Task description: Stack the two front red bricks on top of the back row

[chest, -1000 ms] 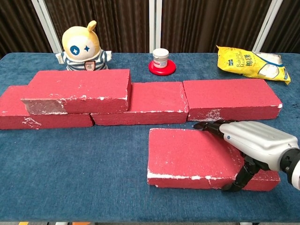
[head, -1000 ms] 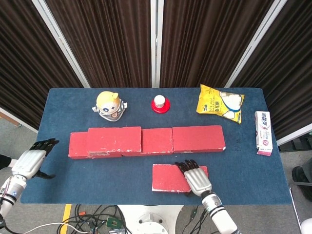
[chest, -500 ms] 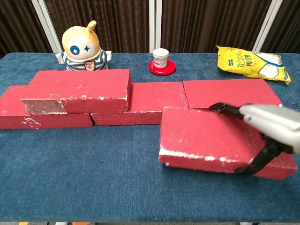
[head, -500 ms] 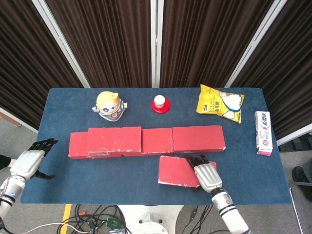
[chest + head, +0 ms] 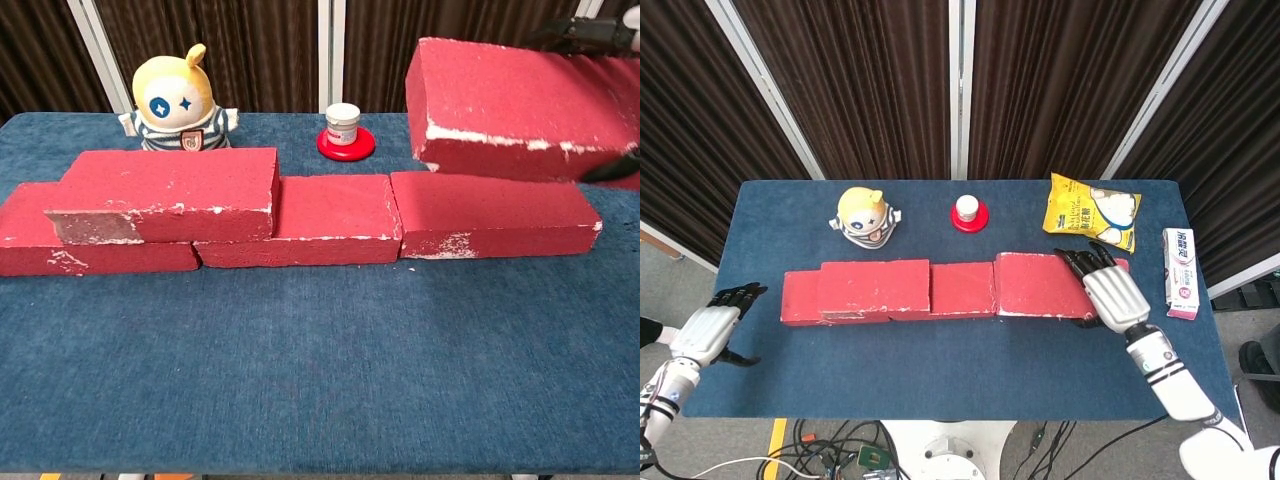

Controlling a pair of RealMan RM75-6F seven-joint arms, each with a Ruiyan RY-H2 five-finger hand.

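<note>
Right robot hand (image 5: pixel 1108 290) is gripping the lifted brick (image 5: pixel 520 110) by its right end, fingers on the back long side and thumb on the front long side as far as I can see. The brick is in the air, clear of the back row, hanging above the right back brick (image 5: pixel 495 213). In the chest view it tilts slightly, right end lower. Its long axis runs left-right, the same as the row below, so I judge no rotation is needed.

The relation that matters: the target surface lies down and to the left of my right robot hand. In the head view the lifted brick covers the right back brick almost fully, left edge near the seam with the middle back brick (image 5: pixel 962 289). I'd level it, shift it left, then lower it.

The left side is already done: a stacked brick (image 5: pixel 170 195) sits on the left back brick (image 5: pixel 60 245) and overlaps the middle one.

Left robot hand (image 5: pixel 708 326) is over the desk (image 5: pixel 940 370) edge at far left, empty, fingers loosely spread. It is well apart from everything, so the right arm is the only one placed for this.
</note>
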